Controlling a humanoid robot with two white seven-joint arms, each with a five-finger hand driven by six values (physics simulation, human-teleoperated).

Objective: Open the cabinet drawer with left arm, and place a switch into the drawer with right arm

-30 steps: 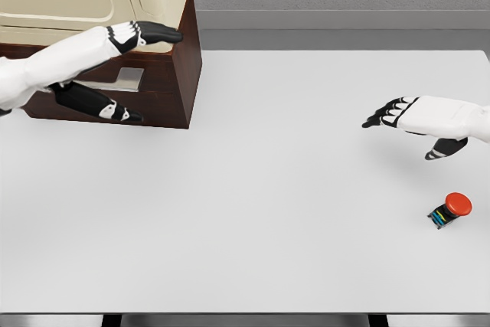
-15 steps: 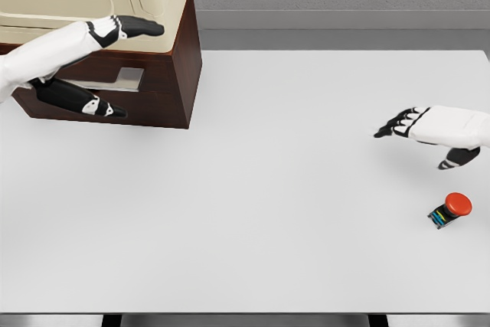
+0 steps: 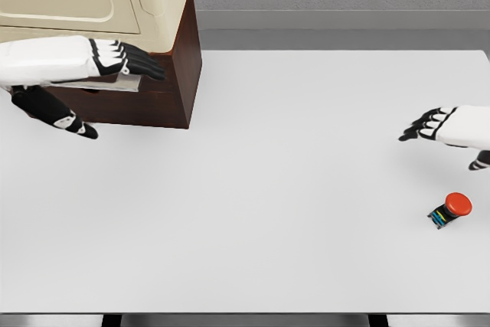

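The cabinet stands at the table's back left, cream on top with a dark brown base whose drawer front carries a metal handle. My left hand lies flat across that drawer front with fingers extended and its thumb hanging lower left, holding nothing. The switch, a small black body with a red round button, lies on the table near the right edge. My right hand hovers open above and just behind the switch, fingers pointing left.
The white table stretches wide between cabinet and switch. A grey wall runs along the back edge, and the table's front edge is near the bottom of the view.
My left hand dropped from the cabinet's cream top down onto the drawer front. My right hand slid right, toward the table's edge. The switch stayed put.
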